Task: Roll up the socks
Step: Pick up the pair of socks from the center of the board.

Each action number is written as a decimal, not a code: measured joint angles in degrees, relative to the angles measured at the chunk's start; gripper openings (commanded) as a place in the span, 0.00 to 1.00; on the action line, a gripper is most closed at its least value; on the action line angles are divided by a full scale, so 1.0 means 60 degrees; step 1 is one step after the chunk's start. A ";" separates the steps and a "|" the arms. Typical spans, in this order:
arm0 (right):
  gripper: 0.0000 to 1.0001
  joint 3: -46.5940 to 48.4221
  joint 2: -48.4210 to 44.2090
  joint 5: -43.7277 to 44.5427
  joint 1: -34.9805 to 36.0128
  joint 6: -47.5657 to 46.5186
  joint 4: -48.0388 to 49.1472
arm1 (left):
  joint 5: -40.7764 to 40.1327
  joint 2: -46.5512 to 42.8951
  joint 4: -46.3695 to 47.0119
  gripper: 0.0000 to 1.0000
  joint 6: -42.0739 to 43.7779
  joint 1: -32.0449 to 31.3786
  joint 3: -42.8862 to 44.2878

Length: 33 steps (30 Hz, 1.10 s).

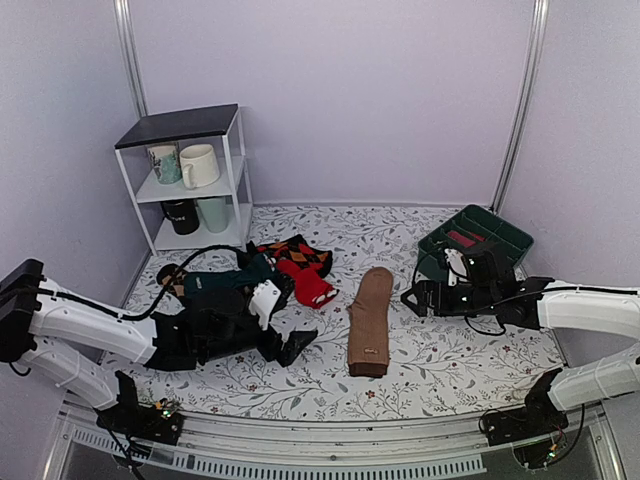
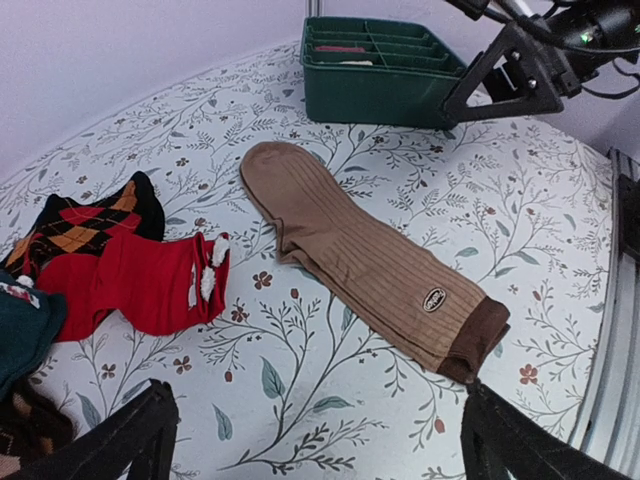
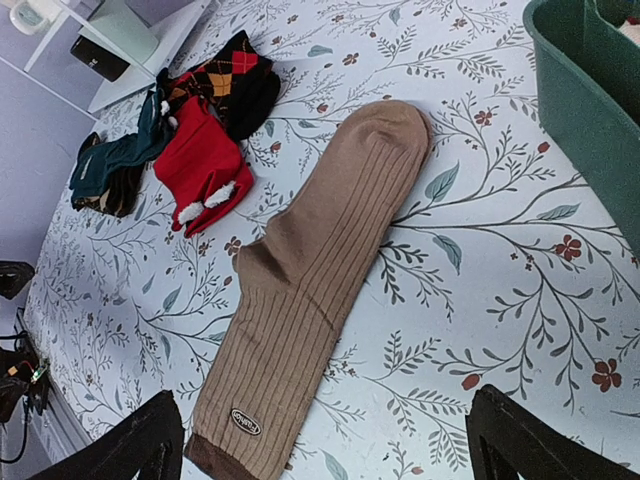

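Rolling is not yet begun: the socks (image 1: 368,322) lie flat, apparently one on the other, at lower centre of the top view on the floral surface (image 1: 440,360); left jaws and right jaws both stand wide apart, holding nothing. Probable faults: pinching only the upper sock, so the pair slides apart; a slack first turn unrolling; the red sock (image 1: 310,285), nearby at upper left, being dragged in.

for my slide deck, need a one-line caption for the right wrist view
Unrolled tan socks lie flat on the floral table, red sock upper left, green bin at right
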 measured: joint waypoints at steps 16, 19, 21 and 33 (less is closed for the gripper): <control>0.95 -0.1647 -0.0911 -0.0943 0.0044 -0.0572 0.1147 | -0.0135 -0.0743 0.0776 1.00 0.0157 0.0000 -0.0801; 0.94 -0.2557 -0.1464 -0.1377 0.0521 -0.0692 0.2240 | 0.0186 -0.0776 0.1060 0.99 0.0295 0.0000 -0.0976; 0.94 -0.3158 -0.1770 -0.1515 0.1260 -0.0801 0.2936 | 0.0452 -0.0772 0.1275 0.99 0.0361 0.0000 -0.1118; 0.84 -0.3493 0.0703 -0.0055 0.4492 -0.2841 0.5646 | 0.1479 0.0047 0.2073 0.99 0.0557 0.0000 -0.1144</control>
